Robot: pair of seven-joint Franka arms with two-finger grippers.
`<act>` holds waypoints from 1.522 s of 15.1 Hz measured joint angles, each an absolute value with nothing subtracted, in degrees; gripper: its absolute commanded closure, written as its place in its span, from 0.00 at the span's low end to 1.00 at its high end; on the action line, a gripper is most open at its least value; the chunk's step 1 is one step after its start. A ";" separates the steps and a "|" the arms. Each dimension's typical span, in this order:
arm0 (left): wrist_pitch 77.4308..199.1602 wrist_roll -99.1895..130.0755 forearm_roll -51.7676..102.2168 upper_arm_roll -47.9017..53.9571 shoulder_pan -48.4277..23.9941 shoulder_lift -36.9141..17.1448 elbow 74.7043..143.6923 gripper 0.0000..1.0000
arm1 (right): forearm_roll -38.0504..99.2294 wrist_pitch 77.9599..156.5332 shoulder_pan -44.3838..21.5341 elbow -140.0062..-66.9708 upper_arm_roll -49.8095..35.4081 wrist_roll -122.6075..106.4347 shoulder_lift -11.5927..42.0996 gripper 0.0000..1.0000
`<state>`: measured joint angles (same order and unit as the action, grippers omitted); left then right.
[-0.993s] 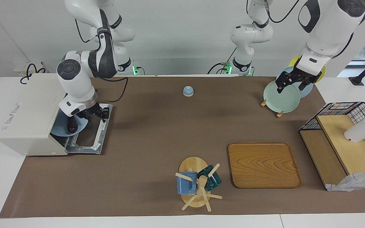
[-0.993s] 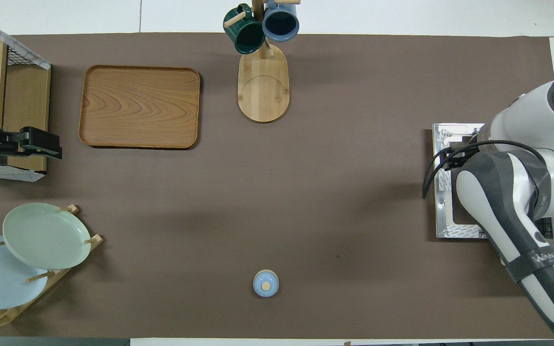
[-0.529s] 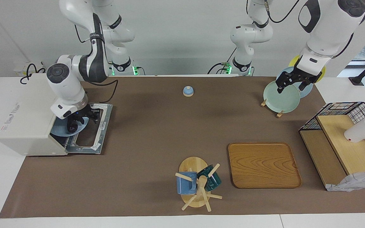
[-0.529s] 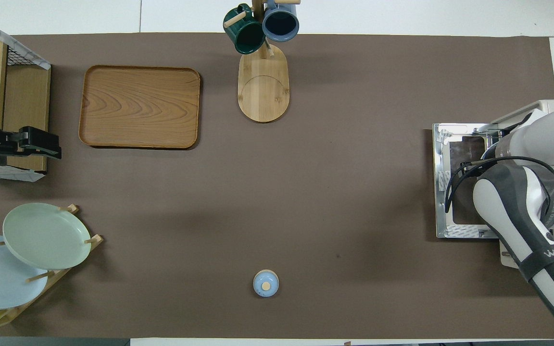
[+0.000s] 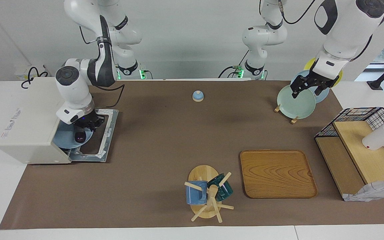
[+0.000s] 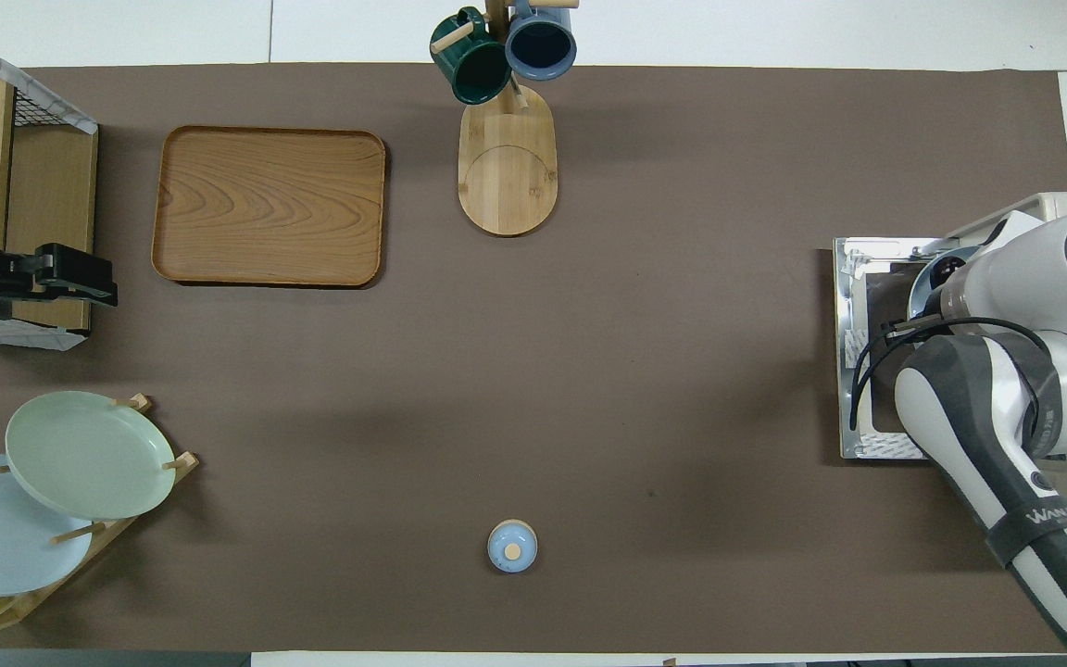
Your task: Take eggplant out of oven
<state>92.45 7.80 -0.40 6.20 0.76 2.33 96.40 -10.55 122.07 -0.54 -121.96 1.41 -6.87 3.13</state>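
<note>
Right claw point(image 5: 84, 128) closing on the rim of a blue plate point(image 5: 66, 140) with the eggplant on it, at the mouth of the oven point(image 5: 28, 126), door down. Left claw point(image 5: 307, 89) spread wide, waiting by the wooden shelf, clear of a green plate point(image 5: 295, 103) at two o'clock on the tabletop point(image 5: 165, 140).

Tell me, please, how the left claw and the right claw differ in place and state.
The right claw is low at the open mouth of the oven, over the blue plate; the left claw hangs by the wooden shelf. The right claw is nearly shut, apparently on the plate's rim; the left claw is open and holds nothing. Both are black and point downward.
</note>
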 measured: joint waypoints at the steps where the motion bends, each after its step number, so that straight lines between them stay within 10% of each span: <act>1: 92.45 7.80 -0.40 6.20 0.76 2.33 96.40 0.00 | -10.54 120.49 -2.19 -120.81 1.29 -6.45 3.15 1.00; 12: 93.89 7.84 -0.40 5.86 1.42 2.33 96.40 0.00 | -10.51 111.51 -26.47 -109.22 0.64 16.91 6.30 1.00; 18: 96.03 7.84 -0.40 5.85 1.88 2.33 96.41 0.00 | -10.40 99.28 -40.62 -83.06 0.42 32.25 25.11 1.00; 23: 98.32 7.84 -0.40 5.83 2.02 2.13 96.47 0.00 | -6.94 109.42 -41.92 -76.81 -1.18 36.57 33.88 1.00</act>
